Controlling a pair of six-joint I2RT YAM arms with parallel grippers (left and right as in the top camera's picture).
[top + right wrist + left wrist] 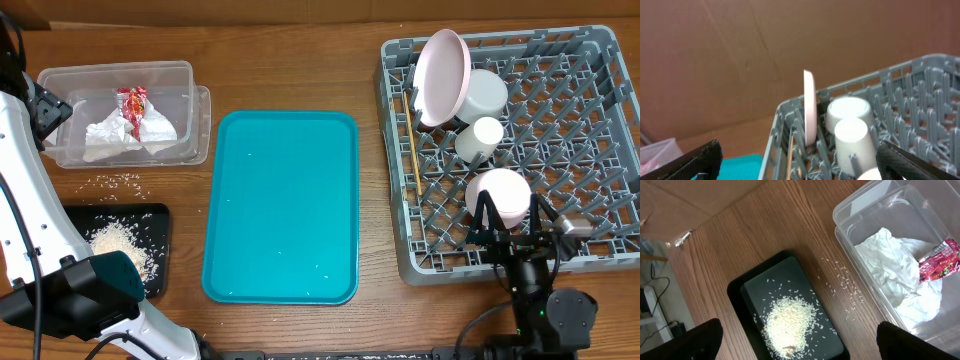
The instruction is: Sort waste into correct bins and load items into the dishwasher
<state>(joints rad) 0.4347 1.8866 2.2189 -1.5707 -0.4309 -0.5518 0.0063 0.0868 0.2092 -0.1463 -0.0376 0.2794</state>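
The clear tub holds a white napkin and a red wrapper. The black tray holds a rice pile, and loose grains lie on the table between them. My left gripper is open and empty, high above the tray, beside the tub. The grey rack holds an upright pink plate, a white bowl, a cup, a pale-pink cup and chopsticks. My right gripper is open at the rack's front, by the pale-pink cup.
The teal serving tray lies bare between the bins and the rack. A cardboard wall stands behind the table. My left arm's white link runs along the table's left edge.
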